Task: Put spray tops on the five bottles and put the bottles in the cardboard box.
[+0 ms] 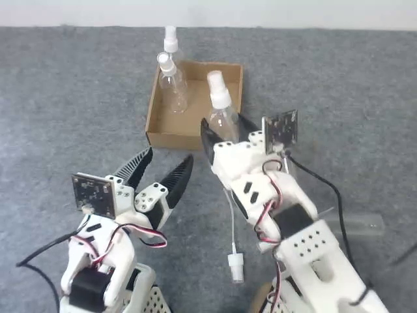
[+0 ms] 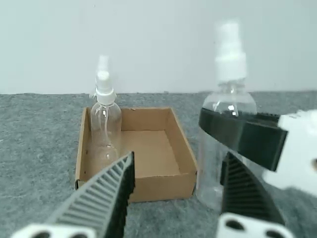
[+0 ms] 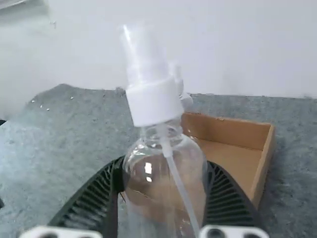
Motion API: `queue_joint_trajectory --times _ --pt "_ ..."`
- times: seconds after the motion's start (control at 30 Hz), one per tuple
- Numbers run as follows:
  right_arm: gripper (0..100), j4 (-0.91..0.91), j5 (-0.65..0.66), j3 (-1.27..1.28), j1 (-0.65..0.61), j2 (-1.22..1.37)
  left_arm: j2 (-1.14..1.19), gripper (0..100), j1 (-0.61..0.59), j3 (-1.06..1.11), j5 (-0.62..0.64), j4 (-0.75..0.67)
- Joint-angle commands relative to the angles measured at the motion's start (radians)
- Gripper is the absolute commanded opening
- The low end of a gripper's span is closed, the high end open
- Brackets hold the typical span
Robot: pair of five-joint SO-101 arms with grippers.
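Observation:
A clear bottle (image 1: 223,117) with a white spray top (image 1: 217,88) is held up in the air, tilted, at the front of the cardboard box (image 1: 195,134); my right gripper (image 1: 226,135) is shut on its body. The right wrist view shows the same bottle (image 3: 163,173) between the black fingers (image 3: 94,203). My left gripper (image 1: 168,156) is open with nothing in it, left of that bottle and short of the box. Another capped bottle (image 1: 173,88) stands in the box's far left corner, and a second spray top (image 1: 171,38) shows right behind it.
A loose spray top (image 1: 235,261) with its long tube lies on the grey carpet between the arms. A clear uncapped bottle (image 1: 357,225) lies on its side at the right. The right half of the box floor (image 2: 148,153) is bare.

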Motion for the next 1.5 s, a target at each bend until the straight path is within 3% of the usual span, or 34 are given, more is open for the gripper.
queue_joint_trajectory --times 0.0,0.23,0.47,1.07,1.47 --pt "10.1 -0.018 -0.028 -0.114 0.016 0.019 -0.015 29 0.005 0.004 -0.003 0.002" --pt "10.1 -0.024 -0.041 -0.143 0.010 0.022 -0.015 29 0.121 0.019 -0.009 0.029" --pt "10.1 -0.016 -0.104 -0.158 0.005 0.021 -0.014 29 0.143 0.073 -0.052 -0.021" --pt "10.1 0.177 -0.103 -0.173 -0.090 -0.165 -0.012 29 0.133 0.150 -0.071 -0.127" --pt "10.1 0.252 -0.086 -0.172 -0.091 -0.222 -0.012 29 0.049 0.185 -0.068 -0.204"
